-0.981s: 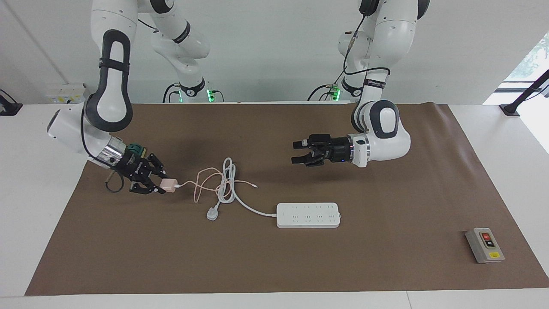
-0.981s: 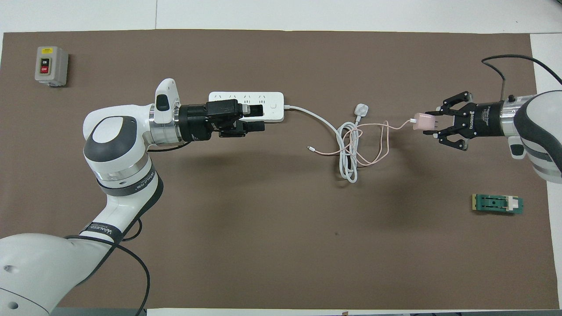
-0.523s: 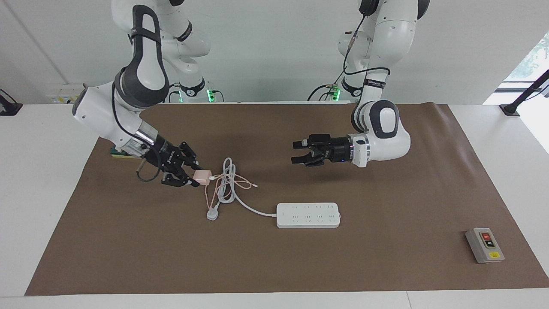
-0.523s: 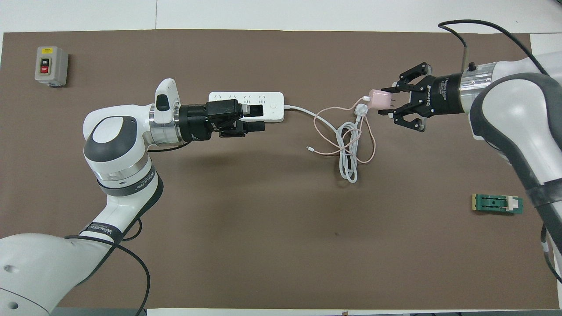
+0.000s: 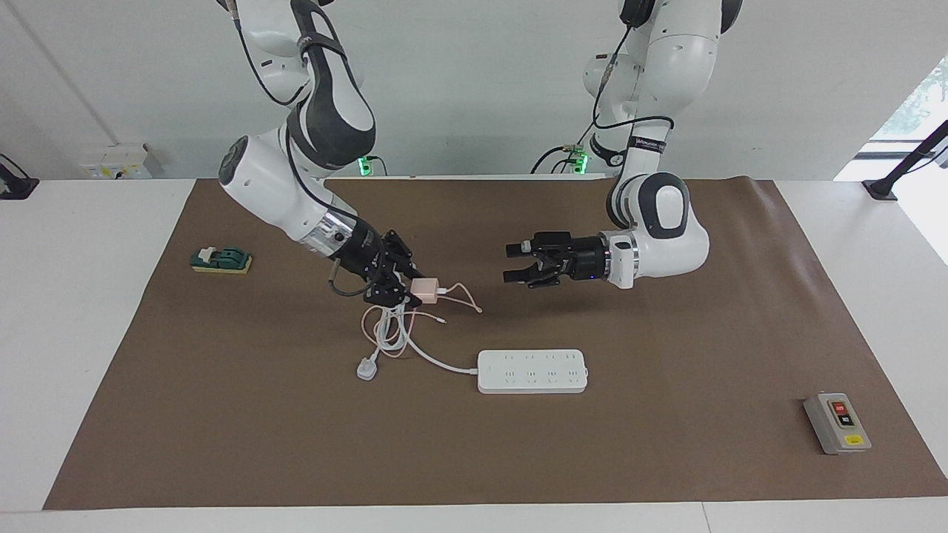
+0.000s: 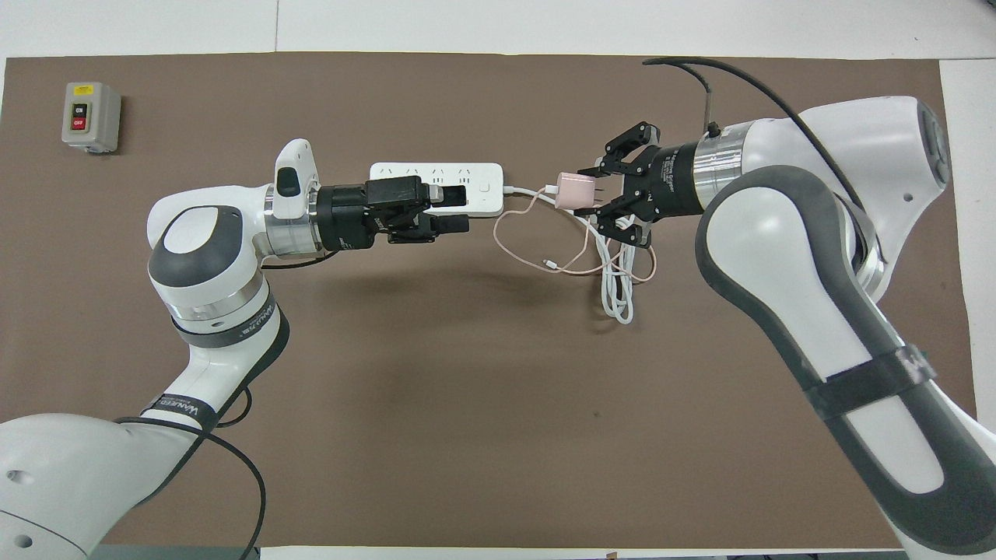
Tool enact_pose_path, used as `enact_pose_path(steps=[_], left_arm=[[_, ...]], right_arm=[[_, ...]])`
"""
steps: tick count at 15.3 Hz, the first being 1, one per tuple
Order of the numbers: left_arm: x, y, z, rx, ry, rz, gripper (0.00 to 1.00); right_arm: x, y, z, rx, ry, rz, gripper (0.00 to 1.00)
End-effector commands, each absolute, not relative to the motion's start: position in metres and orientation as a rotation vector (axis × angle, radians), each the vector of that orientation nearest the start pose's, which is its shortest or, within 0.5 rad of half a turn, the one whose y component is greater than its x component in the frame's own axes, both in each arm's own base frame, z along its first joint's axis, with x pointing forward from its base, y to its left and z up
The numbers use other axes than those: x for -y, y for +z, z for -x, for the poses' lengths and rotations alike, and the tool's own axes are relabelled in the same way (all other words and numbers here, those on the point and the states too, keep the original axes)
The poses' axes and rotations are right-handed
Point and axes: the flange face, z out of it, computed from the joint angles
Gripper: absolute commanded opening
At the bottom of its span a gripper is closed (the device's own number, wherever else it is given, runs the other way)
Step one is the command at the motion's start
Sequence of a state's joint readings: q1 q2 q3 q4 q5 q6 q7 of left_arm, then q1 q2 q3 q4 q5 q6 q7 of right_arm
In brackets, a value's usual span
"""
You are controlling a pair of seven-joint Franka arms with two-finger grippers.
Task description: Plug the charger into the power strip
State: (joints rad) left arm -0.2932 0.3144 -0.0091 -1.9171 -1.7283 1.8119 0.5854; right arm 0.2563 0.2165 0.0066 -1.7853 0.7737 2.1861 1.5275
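I see the right gripper (image 5: 415, 290) up in the air, over the coiled white cord (image 5: 389, 329) of the strip (image 5: 532, 371). Its fingers are closed on the charger (image 5: 425, 289), which sits between the fingertips with the free end pointing toward the left arm's end of the surface. In the overhead view the charger (image 6: 574, 191) shows its two prongs turned back to the fingers, and it appears just beside the cord end of the strip (image 6: 436, 177). The pink cable (image 5: 459, 296) hangs from the charger and loops down on the brown mat (image 5: 666, 459), mixed with the white cord. The white plug (image 5: 366, 368) lies on the mat, farther from the robots than the coil.

My left gripper (image 5: 518, 265) waits in the air with open fingers, holding nothing. From above it (image 6: 459, 214) covers part of the strip.
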Motion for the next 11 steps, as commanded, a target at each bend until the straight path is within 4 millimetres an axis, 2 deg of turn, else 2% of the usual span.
enact_pose_path(steps=[1,4,11], left_arm=[[0.264,0.378,-0.575,-0.064,-0.069,-1.580,1.00],[0.264,0.378,-0.575,-0.062,-0.067,-1.580,1.00],[0.263,0.377,-0.576,-0.029,-0.030,-1.581,1.00]], right_arm=[[-0.211,0.468,-0.614,-1.890,0.568,1.659,0.13],[-0.235,0.484,-0.614,-1.880,0.560,1.649,0.13],[-0.266,0.488,-0.609,-1.880,0.540,1.625,0.13]])
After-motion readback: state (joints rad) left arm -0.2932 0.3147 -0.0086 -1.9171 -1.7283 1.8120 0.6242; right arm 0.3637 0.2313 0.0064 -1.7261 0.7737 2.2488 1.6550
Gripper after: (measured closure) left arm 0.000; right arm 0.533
